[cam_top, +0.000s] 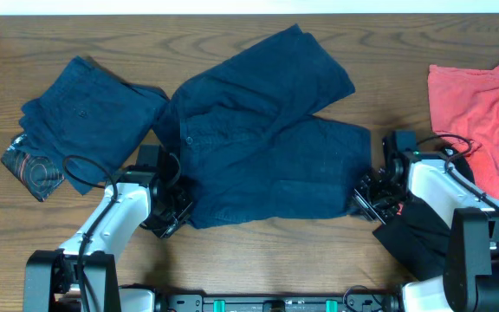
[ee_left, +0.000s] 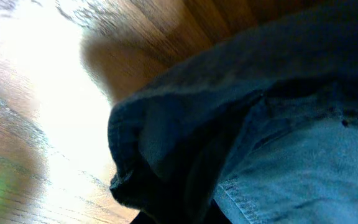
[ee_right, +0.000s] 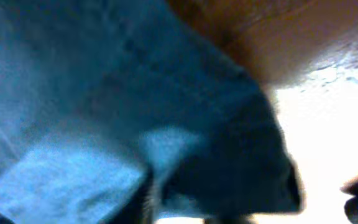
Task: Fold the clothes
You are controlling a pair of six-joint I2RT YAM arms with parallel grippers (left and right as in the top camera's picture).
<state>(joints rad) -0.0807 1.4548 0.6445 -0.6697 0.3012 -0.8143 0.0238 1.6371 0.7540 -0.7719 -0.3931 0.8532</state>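
Across the table's (cam_top: 258,260) middle, overhead, you see navy shorts (cam_top: 267,147) spread out and creased, left gripper (cam_top: 173,211) and right gripper (cam_top: 366,199) at their near corners. Left wrist: a bunched dark fold. Right wrist: blurred blue cloth. The left claw is shut; you cannot tell the right claw's state.

Overhead crisp, even light, faint shadows only. Left wrist: white glare burning out table (ee_left: 36,106), navy cloth (ee_left: 278,143) soft, dim underneath. Right wrist heavily blurred, glare blown white on bare wood, all out of focus.
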